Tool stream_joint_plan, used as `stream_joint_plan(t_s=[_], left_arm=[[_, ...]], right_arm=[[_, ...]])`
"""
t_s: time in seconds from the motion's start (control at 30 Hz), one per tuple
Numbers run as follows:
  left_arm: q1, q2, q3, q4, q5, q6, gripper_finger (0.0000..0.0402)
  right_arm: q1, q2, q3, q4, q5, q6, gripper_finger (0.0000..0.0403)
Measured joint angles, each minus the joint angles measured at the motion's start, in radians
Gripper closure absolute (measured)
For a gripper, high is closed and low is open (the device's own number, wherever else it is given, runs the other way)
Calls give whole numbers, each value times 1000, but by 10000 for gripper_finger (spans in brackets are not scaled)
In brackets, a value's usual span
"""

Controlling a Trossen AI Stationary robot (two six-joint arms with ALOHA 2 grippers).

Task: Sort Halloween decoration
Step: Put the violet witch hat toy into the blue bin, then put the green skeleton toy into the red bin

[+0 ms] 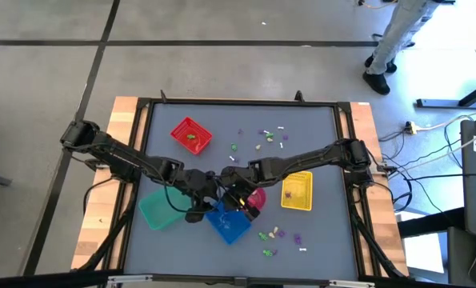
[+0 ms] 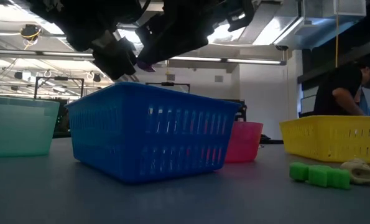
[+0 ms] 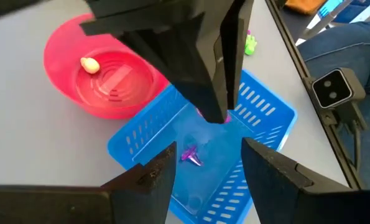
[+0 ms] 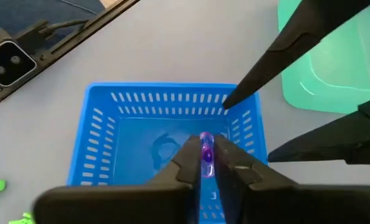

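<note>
A: What is on the worktop [image 1: 318,136], from the biggest thing?

B: The baskets. The blue basket [image 1: 228,223] is at the near middle, the teal basket [image 1: 159,210] is left of it, the yellow basket [image 1: 298,192] is on the right and the red basket [image 1: 190,134] is far and left. The pink bowl [image 3: 104,78] stands just beside the blue basket.

A: And the arms?

B: Both reach over the blue basket. The right end effector [image 4: 206,155] hangs above the inside of it, its fingers almost pressed together, pinching a small purple trinket [image 4: 205,154]. The left end effector [image 3: 203,162] is just beside it, fingers spread, holding nothing.

A: Where is the Halloween decoration?

B: One purple piece [image 3: 191,155] already lies on the floor of the blue basket. A cream piece [image 3: 89,64] lies in the pink bowl. Loose trinkets [image 1: 268,138] are scattered far on the worktop, and another small group [image 1: 276,238] is near, right of the blue basket
</note>
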Motion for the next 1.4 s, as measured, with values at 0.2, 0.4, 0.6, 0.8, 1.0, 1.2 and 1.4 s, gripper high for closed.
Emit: stream_joint_plan(t_s=[0.2, 0.4, 0.6, 0.8, 1.0, 1.2, 1.4], left_arm=[[0, 0, 0, 1, -9, -1, 237], [0, 0, 3, 22, -54, 5, 237], [0, 0, 6, 135, -161, 13, 237], [50, 0, 31, 304, -327, 11, 237], [173, 11, 137, 294, -320, 11, 237], [315, 64, 255, 187, -290, 7, 237], [427, 155, 326, 152, -272, -82, 237]], right_arm=[[0, 0, 0, -7, 80, 0, 280], [-2, -50, 0, -121, 195, 1, 257], [-15, -144, 0, -322, 277, -41, 260], [-118, -248, -19, -512, 282, -58, 260], [-268, -347, -113, -525, 271, -66, 260], [-390, -376, -163, -524, 270, -73, 260], [-468, -378, -204, -483, 271, -72, 260]])
